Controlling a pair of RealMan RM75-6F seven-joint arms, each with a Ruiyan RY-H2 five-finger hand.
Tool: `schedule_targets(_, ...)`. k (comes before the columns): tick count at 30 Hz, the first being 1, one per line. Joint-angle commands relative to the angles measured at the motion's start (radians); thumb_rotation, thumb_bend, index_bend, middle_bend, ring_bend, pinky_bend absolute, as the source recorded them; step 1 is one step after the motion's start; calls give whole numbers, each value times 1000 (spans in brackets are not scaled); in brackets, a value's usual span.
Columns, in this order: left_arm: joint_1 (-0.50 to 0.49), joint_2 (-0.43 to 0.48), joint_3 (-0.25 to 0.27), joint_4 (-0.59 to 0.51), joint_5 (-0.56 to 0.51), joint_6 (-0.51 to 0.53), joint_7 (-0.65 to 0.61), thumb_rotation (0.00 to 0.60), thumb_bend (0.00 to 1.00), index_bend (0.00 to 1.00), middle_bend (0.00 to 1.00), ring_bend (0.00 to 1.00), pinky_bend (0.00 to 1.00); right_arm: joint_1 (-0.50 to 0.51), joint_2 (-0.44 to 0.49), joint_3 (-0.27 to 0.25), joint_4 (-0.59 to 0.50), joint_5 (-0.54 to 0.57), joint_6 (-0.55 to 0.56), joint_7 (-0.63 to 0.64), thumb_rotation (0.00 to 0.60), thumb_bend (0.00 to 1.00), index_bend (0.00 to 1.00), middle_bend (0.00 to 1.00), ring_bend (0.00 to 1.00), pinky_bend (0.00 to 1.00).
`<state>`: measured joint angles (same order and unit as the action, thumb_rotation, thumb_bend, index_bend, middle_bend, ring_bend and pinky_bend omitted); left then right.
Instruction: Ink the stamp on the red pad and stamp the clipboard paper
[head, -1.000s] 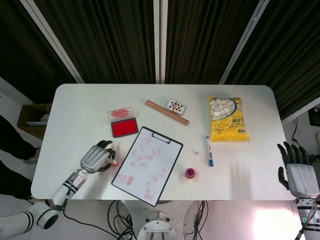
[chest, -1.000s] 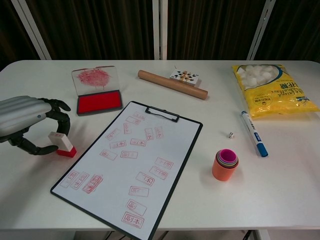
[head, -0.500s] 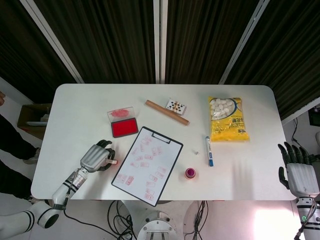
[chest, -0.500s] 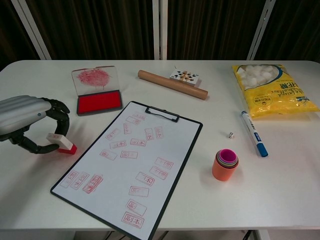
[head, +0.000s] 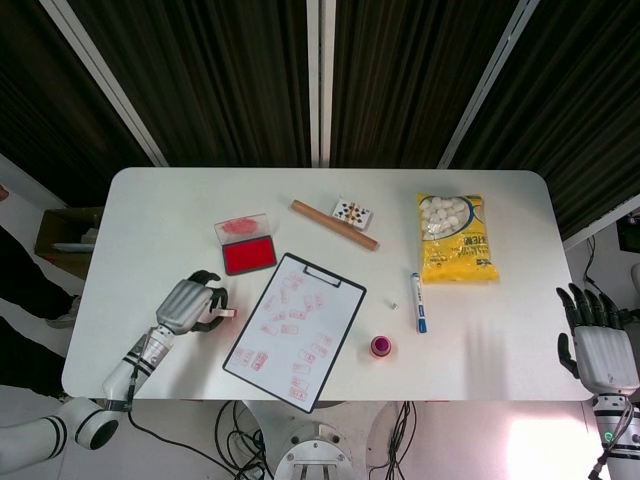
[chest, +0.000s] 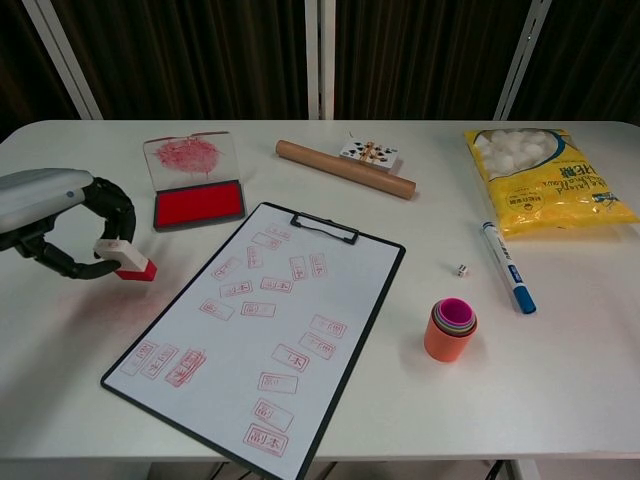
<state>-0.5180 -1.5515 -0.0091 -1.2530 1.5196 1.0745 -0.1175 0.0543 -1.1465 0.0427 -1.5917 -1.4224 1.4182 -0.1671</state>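
Observation:
My left hand (head: 188, 305) (chest: 62, 222) holds the small stamp (chest: 127, 259) (head: 224, 313), white on top with a red base, lifted off the table left of the clipboard. The red ink pad (head: 247, 255) (chest: 198, 203) lies open just beyond it, its clear lid (chest: 189, 158) smeared red. The clipboard (head: 296, 330) (chest: 262, 325) carries white paper marked with several red imprints. My right hand (head: 598, 340) rests at the table's right edge with fingers apart, holding nothing; only the head view shows it.
A wooden rolling pin (chest: 344, 169) and playing cards (chest: 368, 152) lie at the back. A yellow snack bag (chest: 545, 180), blue marker (chest: 507, 267), small die (chest: 461, 269) and stacked cups (chest: 452, 329) sit to the right of the clipboard.
My left hand has lifted the stamp off the table and carried it up and back toward the ink pad. The right hand has not moved.

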Motion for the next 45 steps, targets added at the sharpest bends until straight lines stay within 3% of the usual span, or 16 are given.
schedule_targets(1, -17, 4, -18, -7, -19, -23, -31, 600, 401, 643, 636, 245, 192, 0, -1, 0, 2, 0, 1, 2, 600, 555, 0, 0, 0, 0)
schedule_targets(18, -159, -42, -157, -22, -212, -208, 108, 600, 419, 651, 639, 261, 200, -22, 14, -1, 9, -5, 30, 50, 600, 555, 0, 0, 0, 0)
schedule_targets(28, -237, -60, -265, -16, -535, -320, 250, 600, 424, 650, 639, 273, 199, -25, 19, 0, 17, -11, 34, 72, 600, 555, 0, 0, 0, 0)
schedule_targets(34, -284, -87, -275, 1, -681, -305, 363, 600, 424, 651, 639, 282, 204, -23, 15, -1, 21, -9, 25, 81, 600, 555, 0, 0, 0, 0)
schedule_targets(39, -298, -108, -266, 11, -736, -285, 406, 600, 425, 654, 644, 425, 408, -28, 16, 0, 27, -5, 28, 87, 600, 557, 0, 0, 0, 0)
schedule_targets(45, -309, -123, -263, 40, -754, -293, 399, 600, 429, 662, 656, 539, 540, -29, 15, -1, 34, -3, 25, 93, 600, 557, 0, 0, 0, 0)
